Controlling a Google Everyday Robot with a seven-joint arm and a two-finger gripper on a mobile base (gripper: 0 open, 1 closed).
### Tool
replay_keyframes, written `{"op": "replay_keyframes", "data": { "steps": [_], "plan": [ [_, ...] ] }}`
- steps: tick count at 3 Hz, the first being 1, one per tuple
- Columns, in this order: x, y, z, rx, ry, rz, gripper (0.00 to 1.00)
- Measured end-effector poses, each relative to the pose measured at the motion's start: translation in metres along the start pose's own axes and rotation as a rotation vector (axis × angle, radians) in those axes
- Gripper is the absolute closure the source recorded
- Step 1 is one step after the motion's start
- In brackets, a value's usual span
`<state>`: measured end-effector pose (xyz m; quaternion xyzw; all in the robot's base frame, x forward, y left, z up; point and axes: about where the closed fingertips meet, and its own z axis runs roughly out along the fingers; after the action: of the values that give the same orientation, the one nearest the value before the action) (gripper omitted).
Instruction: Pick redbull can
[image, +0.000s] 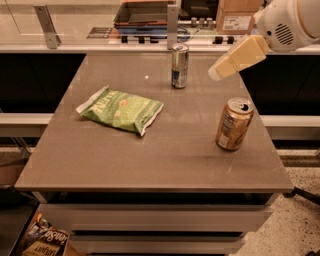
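Observation:
The redbull can (179, 66) is slim and silver with blue patches and stands upright at the far middle of the brown table (150, 165). My gripper (219, 71) is cream-coloured. It reaches in from the upper right and hangs above the table, to the right of the redbull can and apart from it. It holds nothing that I can see. The white arm housing (287, 22) is at the top right corner.
A wider gold can (233, 124) stands near the right edge, below the gripper. A green chip bag (120, 109) lies left of centre. A counter with a tray and boxes (145, 15) runs behind the table. A snack bag (42, 240) lies on the floor at the lower left.

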<state>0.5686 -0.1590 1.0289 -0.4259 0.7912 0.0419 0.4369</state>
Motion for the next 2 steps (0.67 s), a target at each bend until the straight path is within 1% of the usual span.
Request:
{"op": "replay_keyframes", "data": {
  "steps": [1, 2],
  "plan": [
    [-0.012, -0.009, 0.027, -0.024, -0.041, 0.021, 0.0],
    [-0.031, -0.022, 0.063, -0.058, -0.11, 0.04, 0.0]
  ]
}}
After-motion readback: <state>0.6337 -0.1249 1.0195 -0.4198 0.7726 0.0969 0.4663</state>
